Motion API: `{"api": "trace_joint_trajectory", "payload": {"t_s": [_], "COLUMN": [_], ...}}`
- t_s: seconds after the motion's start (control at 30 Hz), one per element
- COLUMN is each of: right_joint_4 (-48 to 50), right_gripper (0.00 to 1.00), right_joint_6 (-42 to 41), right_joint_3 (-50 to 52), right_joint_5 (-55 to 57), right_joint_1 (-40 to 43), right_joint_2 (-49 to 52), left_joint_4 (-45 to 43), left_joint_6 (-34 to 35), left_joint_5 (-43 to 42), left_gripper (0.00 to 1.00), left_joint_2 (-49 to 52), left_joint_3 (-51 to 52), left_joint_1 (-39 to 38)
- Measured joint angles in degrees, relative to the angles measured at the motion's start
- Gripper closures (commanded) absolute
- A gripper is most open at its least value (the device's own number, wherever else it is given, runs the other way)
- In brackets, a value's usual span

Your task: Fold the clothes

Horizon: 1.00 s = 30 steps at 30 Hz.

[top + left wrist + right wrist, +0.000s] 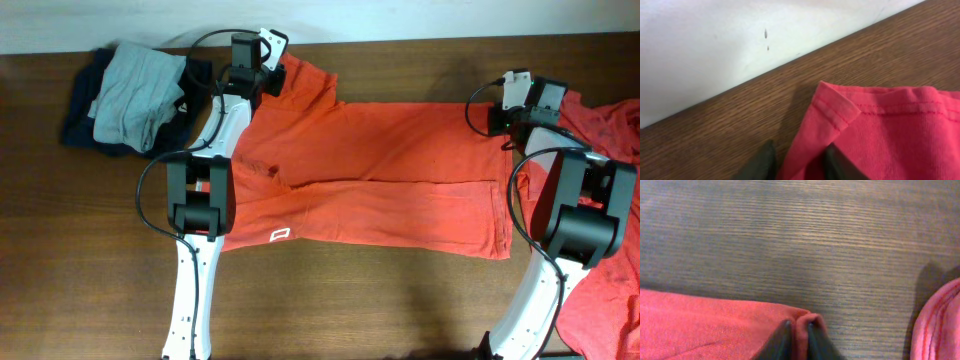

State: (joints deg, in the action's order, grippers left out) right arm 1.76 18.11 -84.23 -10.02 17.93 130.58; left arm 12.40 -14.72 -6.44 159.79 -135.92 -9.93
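- Right claw (799, 339), bottom of its wrist view: jaws pinched tight on a ridge of the shirt (715, 325).
- Left claw (800, 164), bottom centre of its view: cloth fills the gap between the fingers (764, 164), but they have yet to close on the sleeve fold.
- Overhead, the shirt spreads across the table (330, 300), long axis left to right, with the claws at its upper left and upper right corners.
- The body lies toward the lower frame from both claws. The upper edge likely folds down, each arm carrying its nearer end.
- Second red shirt (610, 130) at right edge; dark pile (130, 90) upper left.

Dark wood tabletop (400, 300); at its far-left corner a grey garment (135, 95) sits piled on a navy one (75, 122). White wall (400, 18) along its far edge.
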Motion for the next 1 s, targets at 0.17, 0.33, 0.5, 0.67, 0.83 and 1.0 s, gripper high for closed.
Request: {"api": "trace_joint_trajectory", "payload": {"t_s": [0.17,0.33,0.5,0.67,0.83,1.0], "right_joint_4": [-0.3,-3.9,-8.0,-12.7,-13.2,-13.4], "right_gripper": [0.96,0.96,0.96,0.96,0.96,0.96], "right_joint_6": [-1.5,-1.8,-1.9,-2.1,-2.1,-2.5], "right_joint_3": [-0.2,-2.1,-4.4,-8.1,-8.9,-8.9], "right_joint_5": [0.0,-0.6,-1.7,-2.3,-2.6,-2.6], "right_joint_1": [0.0,0.0,0.0,0.0,0.0,0.0], "right_joint_2": [0.0,0.0,0.0,0.0,0.0,0.0], "left_joint_4": [1.9,7.5,11.1,13.1,12.4,8.5], "left_joint_6": [2.2,3.5,3.9,4.5,5.0,5.0], "left_joint_5": [1.1,1.3,0.8,-0.7,-2.8,-3.5], "left_gripper": [0.76,0.76,0.75,0.42,0.37,0.40], "left_joint_2": [0.1,0.1,0.1,0.1,0.3,2.6], "left_joint_3": [-2.1,-8.9,-14.0,-14.4,-14.4,-14.4], "left_joint_1": [0.0,0.0,0.0,0.0,0.0,0.1]}}
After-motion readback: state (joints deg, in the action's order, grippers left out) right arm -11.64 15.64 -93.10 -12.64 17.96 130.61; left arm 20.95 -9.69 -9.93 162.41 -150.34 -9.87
